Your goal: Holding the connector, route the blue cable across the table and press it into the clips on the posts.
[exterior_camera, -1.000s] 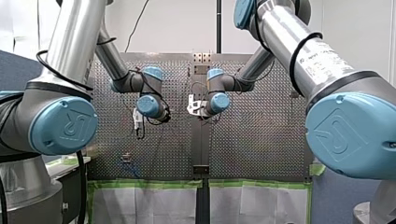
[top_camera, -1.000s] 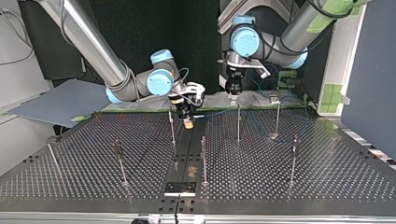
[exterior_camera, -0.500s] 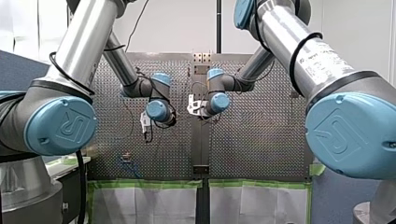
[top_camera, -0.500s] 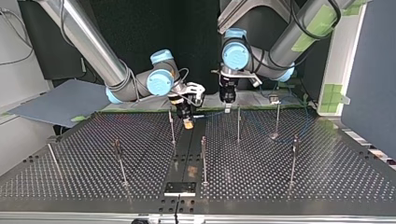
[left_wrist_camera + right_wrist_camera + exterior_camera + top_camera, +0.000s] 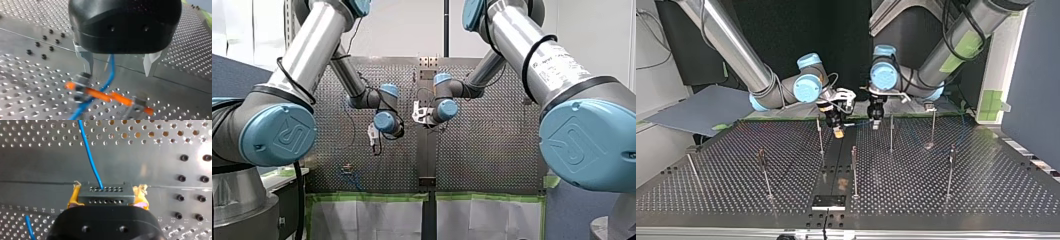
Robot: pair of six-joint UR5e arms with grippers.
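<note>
- My right end effector [image 5: 107, 195] is clamped on the connector [image 5: 106, 192], a grey block with rows of small holes. Its yellow pads [image 5: 73, 198] press against the block's two sides.
- The blue cable [image 5: 90, 157] leaves the connector's face and runs ahead of that end effector over the perforated table [image 5: 155, 150].
- My left end effector [image 5: 119, 68] has its fingers [image 5: 87, 60] spread wide and grips nothing. The blue cable drops between them, clear of both.
- Under the left end effector the cable crosses a blurred orange-and-metal piece [image 5: 100, 93]. I cannot tell what it is.
- In the top view, the left end effector hangs near the right one, at its 3 o'clock. Both are over the 12 o'clock end of the table.
- One thin post [image 5: 891, 134] stands at 4 o'clock of the left end effector. Another post [image 5: 820, 137] stands at 7 o'clock of the right.
</note>
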